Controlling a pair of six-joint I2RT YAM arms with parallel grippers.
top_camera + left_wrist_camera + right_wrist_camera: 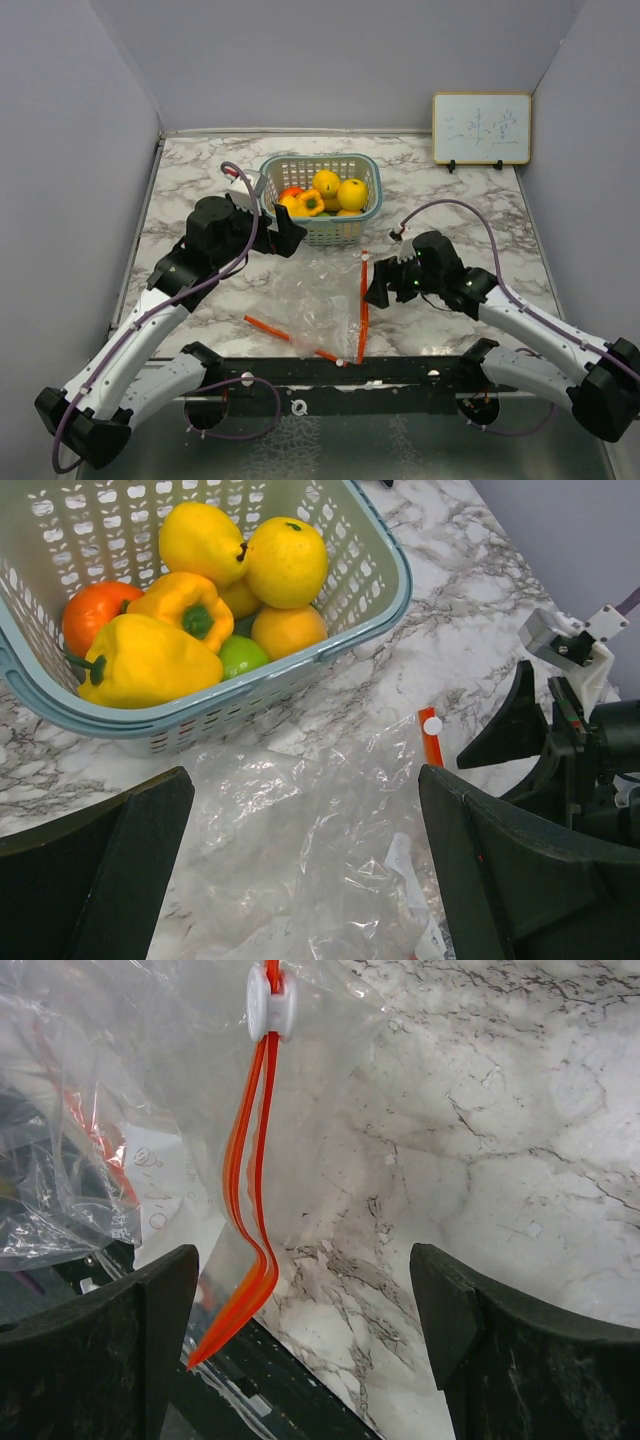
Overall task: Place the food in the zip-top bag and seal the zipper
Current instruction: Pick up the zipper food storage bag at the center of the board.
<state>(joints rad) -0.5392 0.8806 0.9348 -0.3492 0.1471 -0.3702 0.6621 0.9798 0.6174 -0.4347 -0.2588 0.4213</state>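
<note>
The food lies in a teal lattice basket (345, 232): yellow round fruits (285, 560), a yellow bell pepper (140, 660), a red ball (95, 610) and a green piece (240, 655). The clear zip-top bag (312, 298) lies crumpled on the table in front of the basket. Its orange-red zipper (250, 1210) carries a white slider (272, 1005) at the far end. My left gripper (288, 233) hovers open over the bag (300, 860), just short of the basket. My right gripper (305, 1280) stands open at the bag's right edge, close to the zipper's far end without touching it.
A small whiteboard (481, 128) leans on the back wall at the right. Grey walls close in the marble table (450, 190) on three sides. A black rail (400, 370) runs along the near edge, and the bag's near end overhangs it.
</note>
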